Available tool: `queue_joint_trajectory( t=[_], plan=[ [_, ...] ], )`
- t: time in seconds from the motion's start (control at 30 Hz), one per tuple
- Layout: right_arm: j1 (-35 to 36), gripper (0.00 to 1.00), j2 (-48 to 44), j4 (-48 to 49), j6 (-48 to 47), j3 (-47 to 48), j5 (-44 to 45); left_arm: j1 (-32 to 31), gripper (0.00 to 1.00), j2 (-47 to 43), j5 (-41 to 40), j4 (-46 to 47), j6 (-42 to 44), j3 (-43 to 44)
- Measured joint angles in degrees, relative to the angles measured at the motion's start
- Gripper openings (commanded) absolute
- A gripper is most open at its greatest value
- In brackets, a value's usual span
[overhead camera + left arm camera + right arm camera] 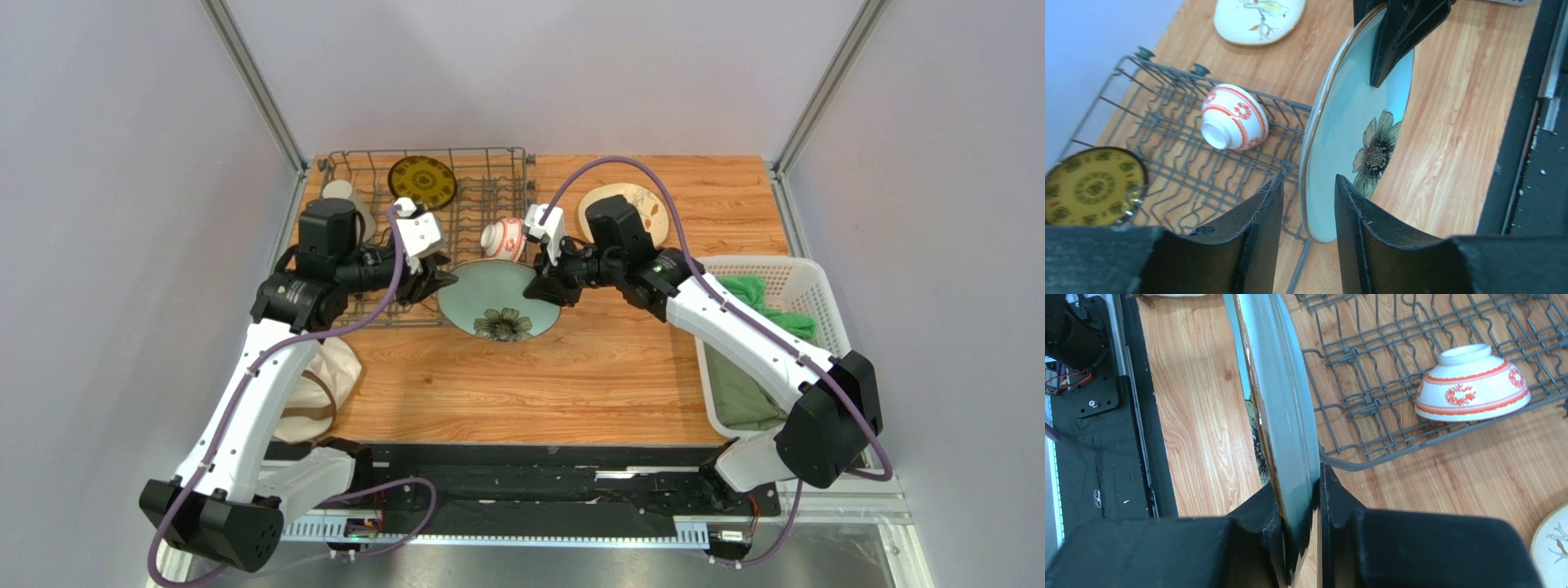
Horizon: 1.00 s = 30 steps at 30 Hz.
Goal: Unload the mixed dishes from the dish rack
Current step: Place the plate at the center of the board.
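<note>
right wrist view: my right gripper is clenched on the rim of the pale green flowered plate, held on edge just beside the dish rack. left gripper straddles the rim, fingers spread. step: unloading this plate. next, i judge: lay it flat on the table.

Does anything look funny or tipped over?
Yes. The small red-and-white bowl lies tipped over in the dish rack, not on its foot. The pale green flowered plate is held tilted by the right gripper.

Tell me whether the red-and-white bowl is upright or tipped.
Tipped: the red-and-white bowl lies sideways in the dish rack, foot ring showing.
</note>
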Motion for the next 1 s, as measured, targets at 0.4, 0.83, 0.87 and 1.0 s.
queue_joint_trajectory(
  t=[0.4, 0.83, 0.87, 1.0],
  plan=[
    [-13.05, 0.00, 2.54, -1.25, 6.62, 2.89, -4.96, 0.00, 0.61, -7.82, -3.69, 6.97, -1.33, -3.28],
    [-34.47, 0.00, 18.29, 10.67, 29.97, 13.66, -16.41, 0.00, 0.61, -9.16, -6.95, 9.97, -1.84, -10.54],
    [-35.30, 0.00, 19.56, 11.26, 31.08, 13.92, -16.61, 0.00, 0.61, -9.33, -7.23, 10.51, -2.14, -10.99],
    [-38.71, 0.00, 25.88, 12.81, 35.52, 16.24, -17.18, 0.00, 0.61, -9.84, -8.04, 12.04, -2.99, -12.59]
  ],
)
